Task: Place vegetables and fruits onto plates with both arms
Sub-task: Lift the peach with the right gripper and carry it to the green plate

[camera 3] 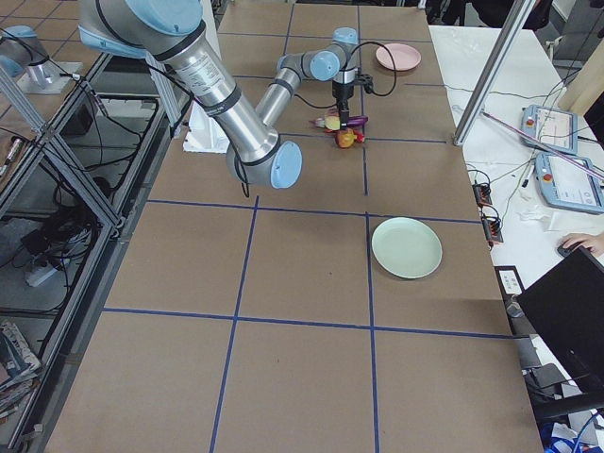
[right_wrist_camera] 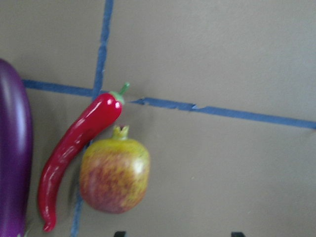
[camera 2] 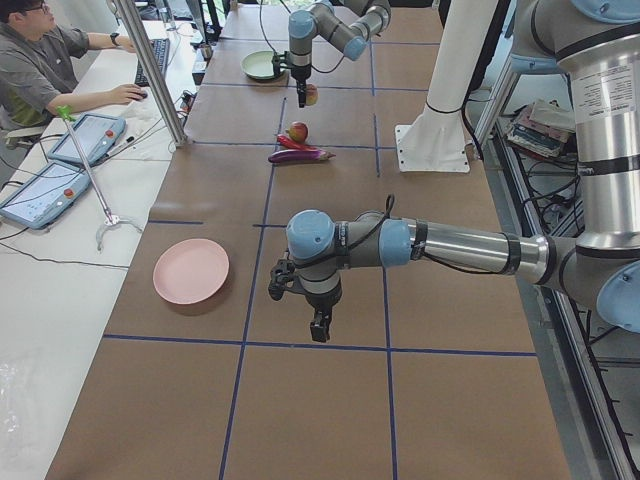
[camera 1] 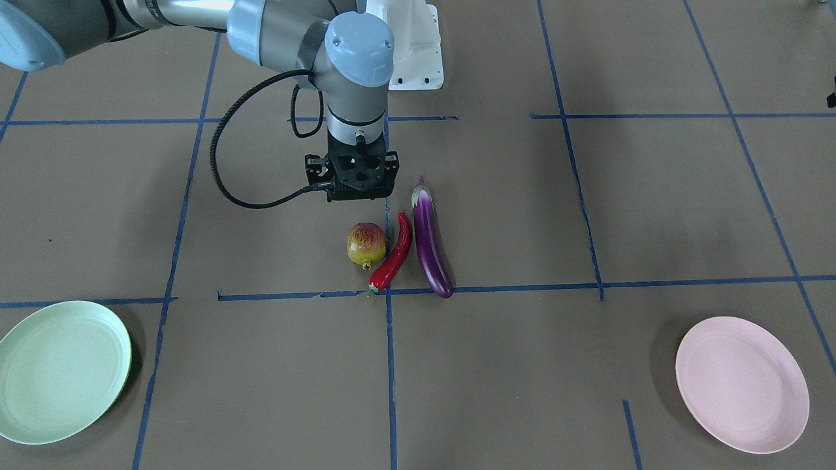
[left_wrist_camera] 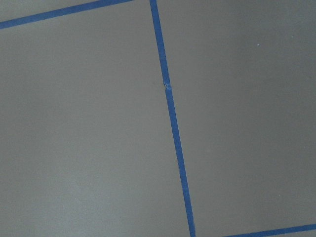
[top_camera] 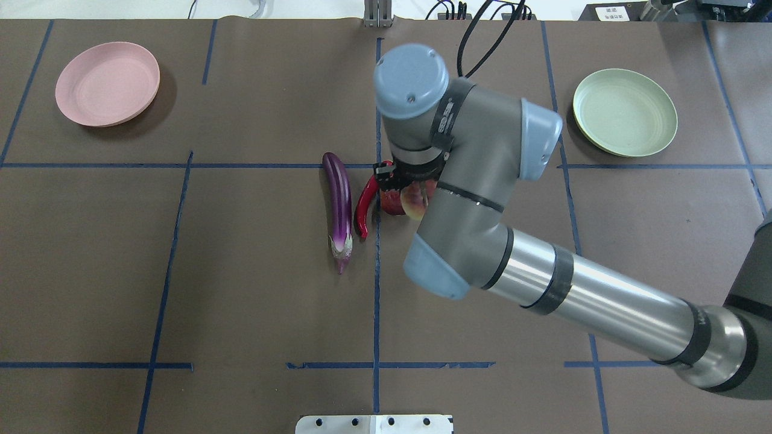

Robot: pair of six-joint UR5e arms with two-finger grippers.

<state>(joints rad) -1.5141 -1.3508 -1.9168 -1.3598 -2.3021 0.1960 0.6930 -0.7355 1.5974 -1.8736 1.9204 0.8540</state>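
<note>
The right arm [top_camera: 543, 283] reaches over the middle of the brown table [camera 1: 588, 365], its right gripper [camera 1: 359, 183] pointing straight down with the jaws clamped on the peach [top_camera: 416, 206]. The peach hangs clear of the table, as the exterior left view shows, and in the overhead view only a pale sliver of it peeks out under the wrist. On the table just beside and below it lie three pieces in a row: the pomegranate [camera 1: 366, 245], the chili pepper [camera 1: 394, 251] close against its side, and the eggplant [camera 1: 431, 241] just beside the chili, both vegetables lying roughly parallel along a line of blue tape [camera 1: 390, 365]. The pale green plate [camera 1: 62, 372] sits at the table's far edge on the robot's right and the pale pink plate [camera 1: 741, 385] at the far edge on its left, each well apart from the produce. The left gripper [camera 2: 320, 328] hovers over bare table near the pink plate; whether its jaws are apart or together cannot be told.
</note>
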